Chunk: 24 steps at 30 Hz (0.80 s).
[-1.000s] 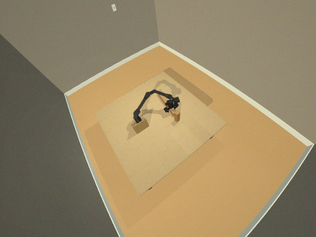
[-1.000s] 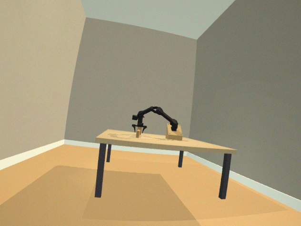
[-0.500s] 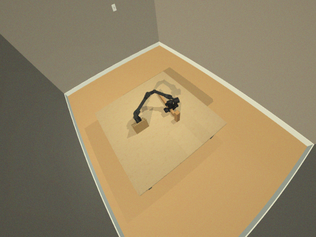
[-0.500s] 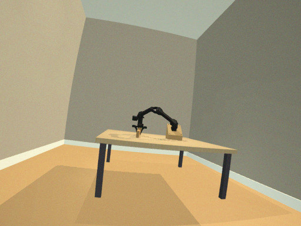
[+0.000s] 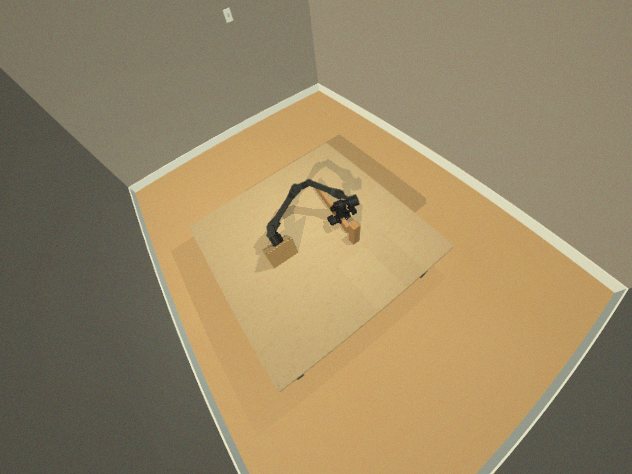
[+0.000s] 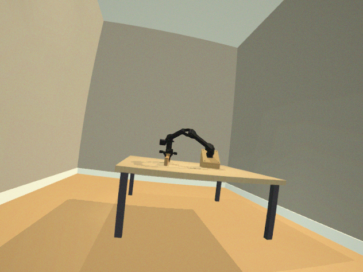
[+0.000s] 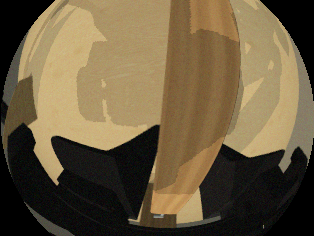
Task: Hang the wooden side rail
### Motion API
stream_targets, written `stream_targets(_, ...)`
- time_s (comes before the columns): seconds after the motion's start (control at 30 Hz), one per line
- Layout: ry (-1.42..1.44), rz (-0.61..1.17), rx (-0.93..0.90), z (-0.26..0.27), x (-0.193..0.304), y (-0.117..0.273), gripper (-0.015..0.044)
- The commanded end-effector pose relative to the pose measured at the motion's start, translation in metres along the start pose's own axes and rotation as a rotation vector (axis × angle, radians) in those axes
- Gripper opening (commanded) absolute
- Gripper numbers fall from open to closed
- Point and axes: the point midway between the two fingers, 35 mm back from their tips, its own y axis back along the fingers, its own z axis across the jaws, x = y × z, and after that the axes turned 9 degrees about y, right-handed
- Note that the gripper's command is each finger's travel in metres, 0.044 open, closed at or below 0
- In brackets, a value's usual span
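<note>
The long wooden side rail (image 5: 323, 196) (image 7: 202, 95) runs from under the arm toward the headboard post. The headboard post (image 5: 354, 233) (image 7: 149, 219) is a short wooden block standing upright on the table (image 5: 316, 306) (image 6: 234, 175). My gripper (image 5: 342, 217) (image 6: 168, 156) (image 7: 176, 131) points down and is shut on the rail near its post end, with a black finger on each side. A small bit of steel (image 7: 158, 216) shows at the rail's end beside the post. The pins and slot are too small or hidden, so I cannot tell whether the hooks touch the pins.
The arm's wooden base block (image 5: 282, 253) (image 6: 209, 161) stands on the table to one side of the post. The arm arches over from it, above part of the rail. Shadows of the arm fall on the table top.
</note>
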Motion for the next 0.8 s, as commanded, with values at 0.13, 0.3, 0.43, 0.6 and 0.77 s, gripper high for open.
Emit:
stream_targets(0.13,0.017,-0.005,-0.001,0.002,-0.001,0.0,0.0)
stream_targets(0.3,0.062,-0.005,-0.001,0.005,-0.001,0.0,0.0)
stream_targets(0.43,0.097,-0.005,-0.001,0.008,-0.001,0.0,0.0)
stream_targets(0.6,0.139,-0.005,-0.001,0.01,-0.001,0.0,0.0)
stream_targets(0.77,0.142,-0.005,-0.001,0.013,-0.001,0.0,0.0)
